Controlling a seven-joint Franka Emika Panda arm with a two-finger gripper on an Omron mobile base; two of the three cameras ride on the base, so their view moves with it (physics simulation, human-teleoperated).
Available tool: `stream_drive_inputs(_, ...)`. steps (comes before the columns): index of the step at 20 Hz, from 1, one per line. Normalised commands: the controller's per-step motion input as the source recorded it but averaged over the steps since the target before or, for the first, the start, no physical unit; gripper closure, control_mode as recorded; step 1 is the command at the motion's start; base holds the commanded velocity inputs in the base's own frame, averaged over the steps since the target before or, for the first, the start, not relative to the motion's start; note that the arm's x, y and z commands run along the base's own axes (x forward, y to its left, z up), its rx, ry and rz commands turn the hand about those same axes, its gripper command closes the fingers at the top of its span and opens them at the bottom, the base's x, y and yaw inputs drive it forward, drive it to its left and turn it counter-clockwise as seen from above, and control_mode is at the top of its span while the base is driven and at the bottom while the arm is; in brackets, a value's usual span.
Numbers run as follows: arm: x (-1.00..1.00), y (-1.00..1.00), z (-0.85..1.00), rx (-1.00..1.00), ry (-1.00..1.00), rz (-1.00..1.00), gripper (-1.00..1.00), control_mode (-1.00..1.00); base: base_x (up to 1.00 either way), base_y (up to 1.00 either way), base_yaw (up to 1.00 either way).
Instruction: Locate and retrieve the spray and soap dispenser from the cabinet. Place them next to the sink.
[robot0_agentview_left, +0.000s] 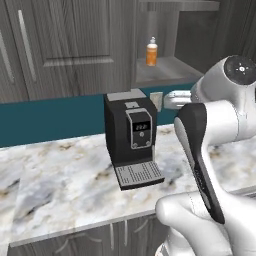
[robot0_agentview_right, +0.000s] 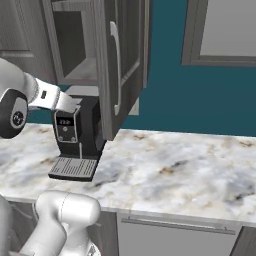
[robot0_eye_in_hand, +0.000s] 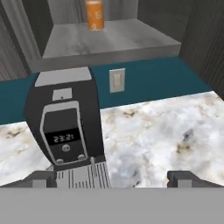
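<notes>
Above the marble counter (robot0_agentview_left: 60, 175), the orange soap dispenser (robot0_agentview_left: 151, 52) stands alone in the open cabinet (robot0_agentview_left: 65, 45) nook.
Fingers (robot0_eye_in_hand: 179, 178) spread wide over a boxy black coffee machine (robot0_agentview_left: 131, 135).

orange soap dispenser (robot0_agentview_left: 151, 52) with white top. dark grey wood-grain cabinet (robot0_agentview_left: 75, 45), silver handles. black coffee machine (robot0_agentview_left: 131, 137), grey panel and ribbed grey tray. teal wall (robot0_agentview_right: 170, 75). counter (robot0_agentview_right: 175, 170) white marble, brown and grey veins. white arm (robot0_agentview_left: 220, 150), dark joints.
</notes>
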Motion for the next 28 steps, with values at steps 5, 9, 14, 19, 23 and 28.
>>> stream_drive_inputs(5, 0.0, -0.15, 0.26, -0.07, -0.3, 0.11, -1.0, -1.0, 0.0, 0.0, 0.0)
stream_drive_inputs(9, 0.0, -0.01, 0.33, -0.13, -0.05, 0.0, -1.0, -1.0, 0.0, 0.0, 0.0)
stream_drive_inputs(14, 0.15, 0.0, 0.29, -0.05, 0.02, 0.0, -1.0, -1.0, 0.0, 0.0, 0.0)
stream_drive_inputs(19, 0.15, -0.09, 0.01, 0.06, 0.0, -0.01, -1.0, -1.0, 0.0, 0.0, 0.0)
stream_drive_inputs(23, 0.29, -0.09, 0.04, 0.04, 0.0, -0.05, -1.0, -1.0, 0.0, 0.0, 0.0)
stream_drive_inputs(28, 0.5, -0.02, 0.11, 0.0, 0.0, -0.06, -1.0, -1.0, 0.0, 0.0, 0.0)
